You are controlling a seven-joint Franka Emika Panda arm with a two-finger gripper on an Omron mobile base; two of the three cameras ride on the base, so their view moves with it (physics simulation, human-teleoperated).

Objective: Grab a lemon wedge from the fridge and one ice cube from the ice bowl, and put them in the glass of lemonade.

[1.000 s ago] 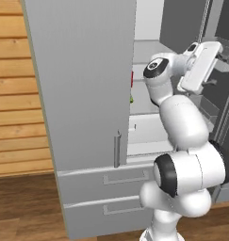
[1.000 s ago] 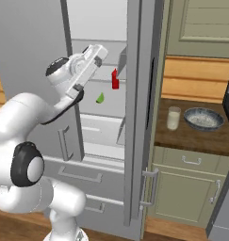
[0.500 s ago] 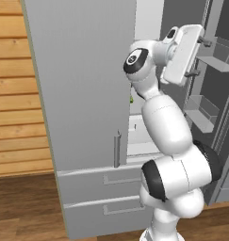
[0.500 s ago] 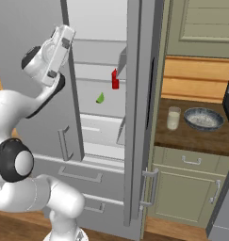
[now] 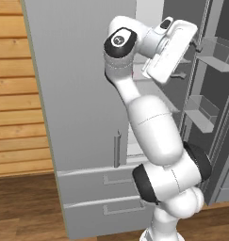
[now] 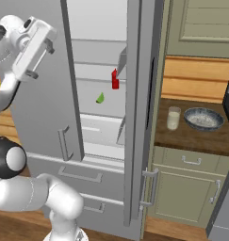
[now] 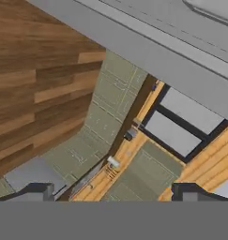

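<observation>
So the fridge (image 6: 134, 117) has a door swung wide, and its shelves are on show from the right base view. On one shelf there's the lemon wedge (image 6: 100, 98), a tiny yellow-green bit sitting by itself, and just up and to the right of it a red bottle (image 6: 115, 79) with a pointed cap stands upright near the inner wall. Below that shelf there's a pale crisper-type bin (can't make out anything inside it). In the left base view the open door's inner side shows clear door bins (image 5: 200, 110), and they look bare as far as the picture lets anyone tell.

Over on the dark wooden counter (image 6: 182, 136) to the right of the fridge, the glass of lemonade (image 6: 173, 117) stands upright with pale liquid filling most of it. Right beside it, close but not touching, is the ice bowl (image 6: 204, 118), wide and shallow, with whitish speckled stuff covering its bottom. Beige cabinets (image 6: 186, 188) sit under the counter and above it.

The arm is raised high, up at the top of the fridge front, well away from the wedge and the counter. Its gripper (image 7: 113, 192) has the jaws spread wide with nothing between the fingers (image 7: 38, 190); the hand view looks off at wood floor and cabinets at a steep roll.
</observation>
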